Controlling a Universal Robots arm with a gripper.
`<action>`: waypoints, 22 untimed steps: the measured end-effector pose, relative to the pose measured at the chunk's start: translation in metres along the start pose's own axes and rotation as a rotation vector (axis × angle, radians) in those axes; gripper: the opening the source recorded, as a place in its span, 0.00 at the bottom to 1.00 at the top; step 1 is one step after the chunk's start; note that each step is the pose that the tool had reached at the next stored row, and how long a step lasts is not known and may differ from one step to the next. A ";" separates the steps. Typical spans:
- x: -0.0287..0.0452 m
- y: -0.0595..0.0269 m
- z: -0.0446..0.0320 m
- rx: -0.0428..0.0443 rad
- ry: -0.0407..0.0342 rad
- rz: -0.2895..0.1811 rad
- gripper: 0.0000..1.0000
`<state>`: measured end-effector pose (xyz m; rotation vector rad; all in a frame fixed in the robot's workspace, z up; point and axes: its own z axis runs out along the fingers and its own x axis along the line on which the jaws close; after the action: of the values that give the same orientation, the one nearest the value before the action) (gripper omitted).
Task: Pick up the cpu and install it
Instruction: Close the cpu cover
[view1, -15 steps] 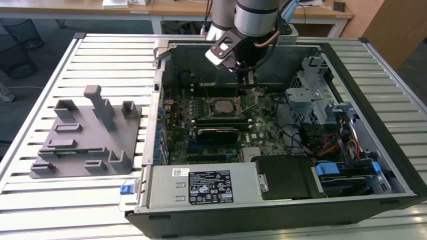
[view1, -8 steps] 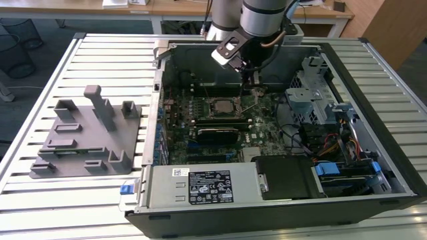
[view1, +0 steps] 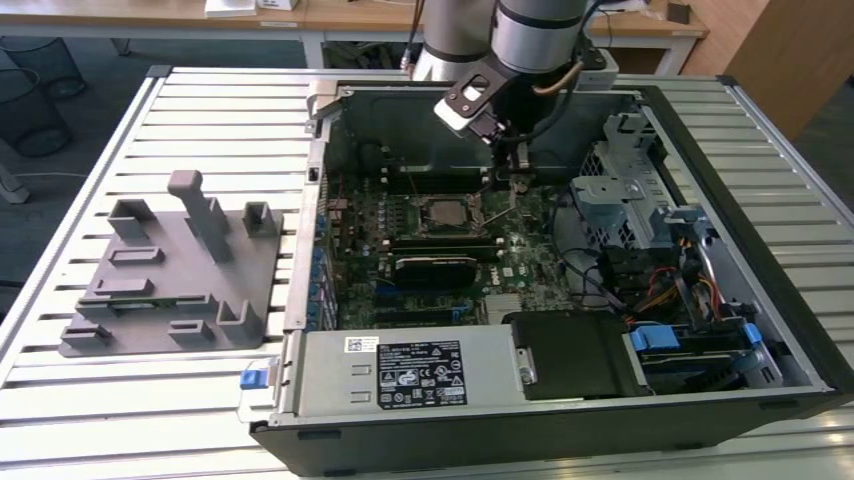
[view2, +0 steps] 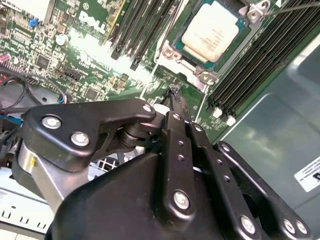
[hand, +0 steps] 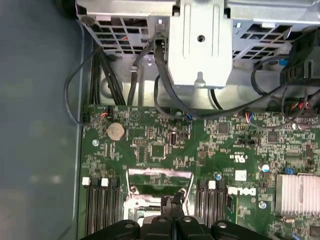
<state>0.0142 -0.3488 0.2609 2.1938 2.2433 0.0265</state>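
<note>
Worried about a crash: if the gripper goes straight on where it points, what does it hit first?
Probably the green motherboard beside the socket frame, not the cpu; depth is unclear.

Pale slatted metal tabletop (view1: 200, 110) carries a grey plastic fixture block with posts (view1: 174, 270), on the exterior view's left of an open black computer case (view1: 534, 435). Inside the case: green motherboard (view1: 534, 250) and labelled grey metal power supply box (view1: 400, 375). On the board in the first wrist view: silver coin cell (hand: 115, 131), finned metal heatsink (hand: 298, 194).

You've got a slatted metal bench (view1: 200, 110) on grey-blue floor (view1: 80, 195) — pale wooden desks (view1: 160, 18) behind, wire bins (view1: 27, 115) at the exterior view's left.
</note>
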 end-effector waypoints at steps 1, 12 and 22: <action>0.0000 0.0020 0.0001 0.0000 0.0001 0.000 0.11; 0.0076 0.0250 0.0028 0.0001 -0.0003 0.000 0.11; 0.0123 0.0429 0.0096 0.0016 -0.0010 -0.001 0.11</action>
<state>0.0570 -0.3355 0.2520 2.1931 2.2445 0.0237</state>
